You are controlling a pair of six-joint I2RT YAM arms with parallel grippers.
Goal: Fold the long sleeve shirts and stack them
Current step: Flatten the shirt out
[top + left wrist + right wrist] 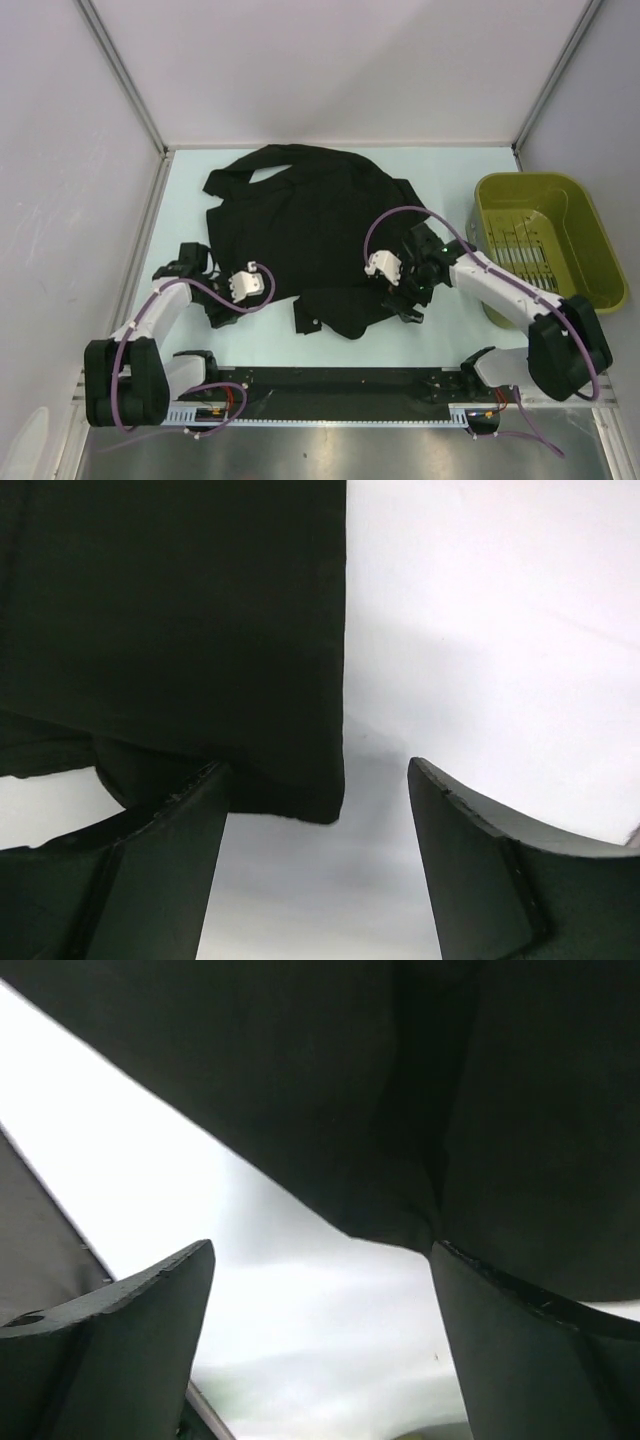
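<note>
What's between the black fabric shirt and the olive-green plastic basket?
Top view: a strip of bare pale table separates the black fabric shirt from the olive-green plastic basket; nearer the bases, the white right arm crosses that gap.

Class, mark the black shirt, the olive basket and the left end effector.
black shirt [310, 225]: top view, middle of its body.
olive basket [530, 181]: top view, far rim.
left end effector [320, 770]: left wrist view, between its fingertips.

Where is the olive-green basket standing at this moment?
In the top view, the olive-green basket stands at the right edge of the table, just right of the right arm and apart from the black shirt.
</note>
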